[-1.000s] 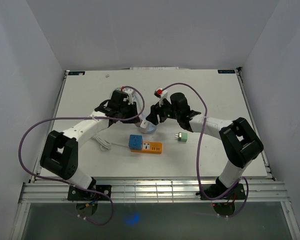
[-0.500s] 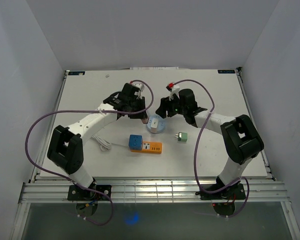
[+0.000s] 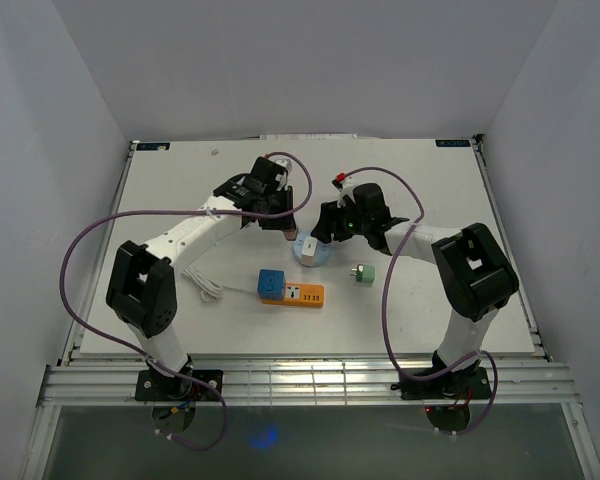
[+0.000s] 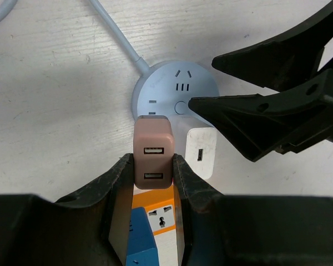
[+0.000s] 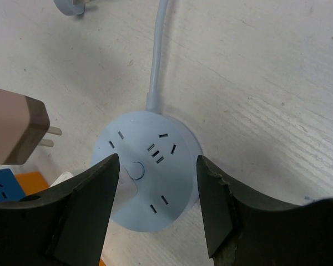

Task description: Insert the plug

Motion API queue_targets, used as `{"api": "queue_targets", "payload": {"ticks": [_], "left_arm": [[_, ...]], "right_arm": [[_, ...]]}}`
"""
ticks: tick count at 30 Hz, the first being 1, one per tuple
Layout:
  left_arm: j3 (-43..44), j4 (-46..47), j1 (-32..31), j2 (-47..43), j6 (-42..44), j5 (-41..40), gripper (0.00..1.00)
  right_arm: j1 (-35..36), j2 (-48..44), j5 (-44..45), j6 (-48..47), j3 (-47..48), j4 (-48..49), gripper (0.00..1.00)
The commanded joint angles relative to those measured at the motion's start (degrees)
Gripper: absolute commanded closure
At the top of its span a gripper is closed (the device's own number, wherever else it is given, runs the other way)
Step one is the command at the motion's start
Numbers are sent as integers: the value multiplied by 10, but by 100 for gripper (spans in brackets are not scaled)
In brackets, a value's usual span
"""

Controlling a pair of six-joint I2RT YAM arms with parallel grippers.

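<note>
My left gripper is shut on a pink USB plug and holds it just above the near rim of the round pale-blue socket. In the right wrist view the pink plug hangs left of the socket, its prongs pointing at it and clear of the slots. My right gripper is open and empty, with one finger on each side of the socket. A white charger stands on the socket's edge. My right fingers show beside it.
An orange power strip with a blue cube lies in front of the socket. A green plug lies to the right. The socket's white cable runs away from it, and a cable loops at the left.
My left gripper has carried the pink plug to the right, up to the round socket. My right gripper has come down to the socket and now straddles it.
</note>
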Motion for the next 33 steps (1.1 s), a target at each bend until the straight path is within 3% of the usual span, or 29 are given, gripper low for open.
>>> {"api": "queue_targets", "payload": {"ticks": [1, 15, 33], "left_arm": [[23, 5, 1, 6, 6, -8, 100], [32, 35, 1, 37, 17, -5, 100], [33, 38, 1, 57, 31, 5, 100]], "right_arm": [[-6, 1, -14, 35, 15, 10, 37], [-19, 31, -46, 45, 3, 10, 58], [-18, 40, -23, 14, 5, -36, 58]]}}
